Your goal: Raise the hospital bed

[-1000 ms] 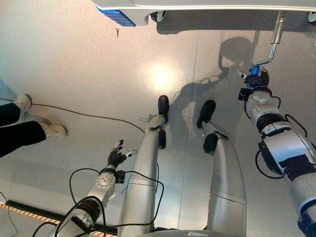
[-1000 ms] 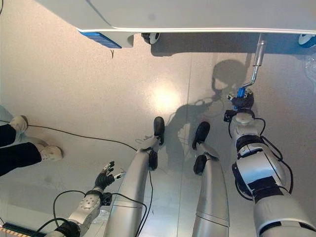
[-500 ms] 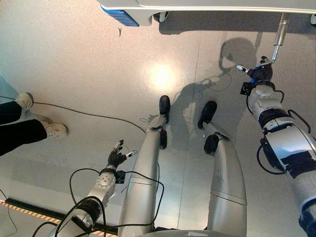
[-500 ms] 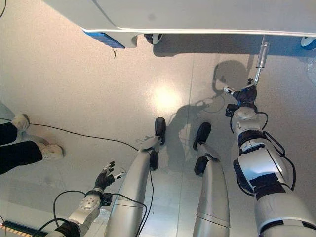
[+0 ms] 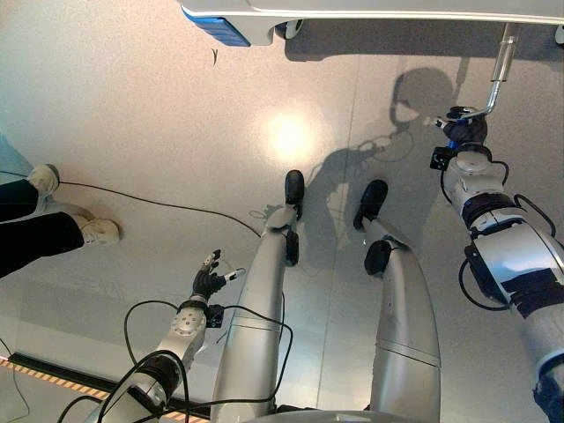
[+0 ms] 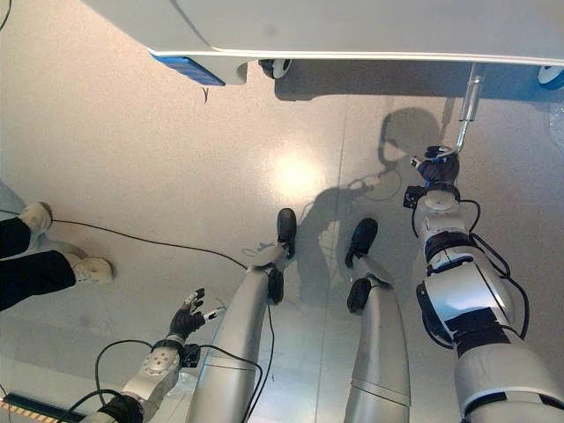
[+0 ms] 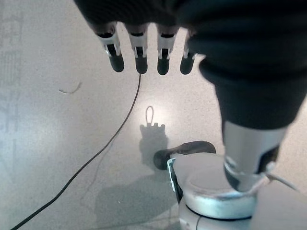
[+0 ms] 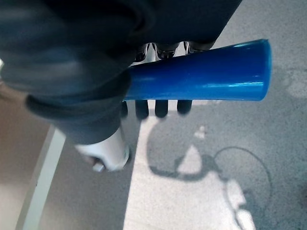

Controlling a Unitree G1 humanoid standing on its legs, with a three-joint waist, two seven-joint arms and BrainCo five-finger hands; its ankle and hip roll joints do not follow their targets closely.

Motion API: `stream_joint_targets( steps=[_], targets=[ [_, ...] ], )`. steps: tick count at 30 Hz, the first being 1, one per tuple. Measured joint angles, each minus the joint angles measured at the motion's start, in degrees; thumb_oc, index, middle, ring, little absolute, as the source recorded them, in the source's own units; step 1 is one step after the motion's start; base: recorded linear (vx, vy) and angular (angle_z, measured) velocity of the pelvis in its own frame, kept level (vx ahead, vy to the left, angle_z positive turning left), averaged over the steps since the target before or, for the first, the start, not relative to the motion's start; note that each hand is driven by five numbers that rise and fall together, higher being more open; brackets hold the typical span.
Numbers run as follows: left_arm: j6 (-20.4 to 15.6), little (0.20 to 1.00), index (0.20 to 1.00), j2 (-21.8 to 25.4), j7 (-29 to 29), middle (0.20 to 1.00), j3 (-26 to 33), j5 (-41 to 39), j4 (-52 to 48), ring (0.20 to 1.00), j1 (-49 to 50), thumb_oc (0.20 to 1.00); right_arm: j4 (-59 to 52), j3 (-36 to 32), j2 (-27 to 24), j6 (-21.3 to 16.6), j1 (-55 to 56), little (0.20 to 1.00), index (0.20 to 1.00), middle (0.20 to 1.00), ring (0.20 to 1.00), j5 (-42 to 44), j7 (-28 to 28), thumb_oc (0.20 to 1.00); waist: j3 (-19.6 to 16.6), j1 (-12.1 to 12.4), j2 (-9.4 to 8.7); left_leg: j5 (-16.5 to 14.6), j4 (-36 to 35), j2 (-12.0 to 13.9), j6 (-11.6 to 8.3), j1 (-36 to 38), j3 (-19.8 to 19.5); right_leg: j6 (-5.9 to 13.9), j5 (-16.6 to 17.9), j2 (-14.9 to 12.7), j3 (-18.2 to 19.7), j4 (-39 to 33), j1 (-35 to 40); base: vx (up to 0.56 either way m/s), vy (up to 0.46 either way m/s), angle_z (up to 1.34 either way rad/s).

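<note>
The bed [image 5: 370, 9] at the far edge is white, with a blue panel [image 5: 216, 26] under its left part. The crank rod [image 5: 499, 66] is silver; its handle [image 8: 196, 72] is glossy blue. The floor [image 5: 132, 132] is pale grey. A person's trousers [image 5: 35, 242] are black, their shoes [image 5: 95, 232] white.

Setting: clinical or hospital-style test room. Evidence: white hospital bed [image 6: 352, 26] edge on a caster wheel [image 6: 273, 66], metal crank [image 5: 498, 66] hanging under it, smooth grey floor [image 5: 159, 132], and a standing person [image 5: 44, 229] beyond the cable [image 5: 159, 207].
</note>
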Motion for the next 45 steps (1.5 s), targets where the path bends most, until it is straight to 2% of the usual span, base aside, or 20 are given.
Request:
stream_joint_targets(
  steps=[45],
  targets=[
    [0.03, 1.000, 1.000, 0.10, 0.02, 1.000, 0.22, 0.04, 0.23, 1.000, 0.00, 1.000, 0.92, -0.15, 1.67, 0.01, 1.45, 0.200, 0.200, 0.200, 0.200, -0.38, -0.04, 0.200, 0.00, -0.03, 0.00, 0.07, -0.39, 0.03, 0.10, 0.73, 0.00, -0.02, 0.46, 0.15, -0.04, -0.80, 0.90, 0.00, 0.000, 0.00]
  ],
)
